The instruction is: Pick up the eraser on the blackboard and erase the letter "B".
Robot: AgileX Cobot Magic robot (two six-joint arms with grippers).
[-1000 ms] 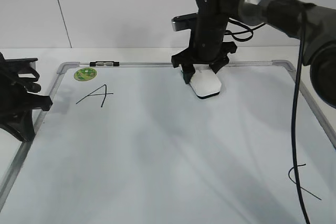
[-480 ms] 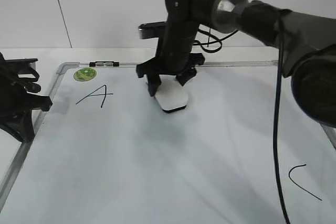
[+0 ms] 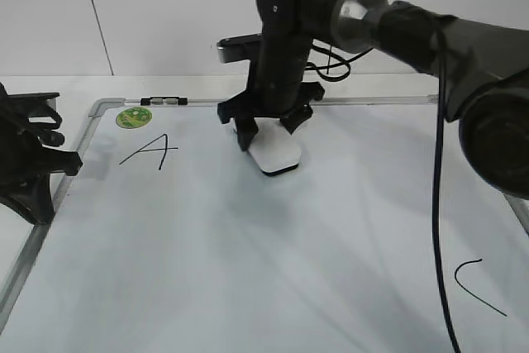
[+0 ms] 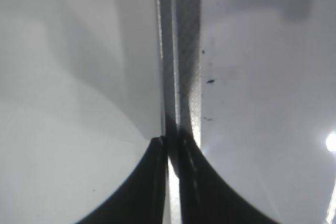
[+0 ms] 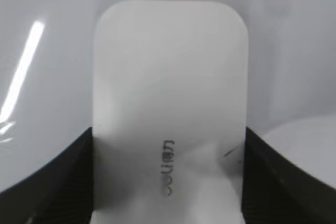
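Note:
My right gripper (image 3: 269, 131) is shut on the white eraser (image 3: 276, 153) and holds it with its dark base on the blackboard (image 3: 248, 245), in the upper middle. In the right wrist view the eraser (image 5: 169, 103) fills the frame between both dark fingers (image 5: 168, 182), grey logo showing. No letter "B" shows on the board; only the "A" (image 3: 150, 151) at upper left and the "C" (image 3: 478, 285) at lower right are visible. My left gripper (image 4: 173, 145) is shut and empty over the board's grey left frame (image 4: 181, 51); it rests at the far left in the exterior view (image 3: 70, 163).
A round green sticker (image 3: 133, 116) sits in the board's top left corner, beside a small clip (image 3: 164, 101) on the top frame. The right arm and its black cable (image 3: 438, 204) hang over the board's right half. A white wall stands behind.
My right gripper carried the eraser leftward across the upper board from right of centre, then shifted back slightly to the right. The left arm has not moved.

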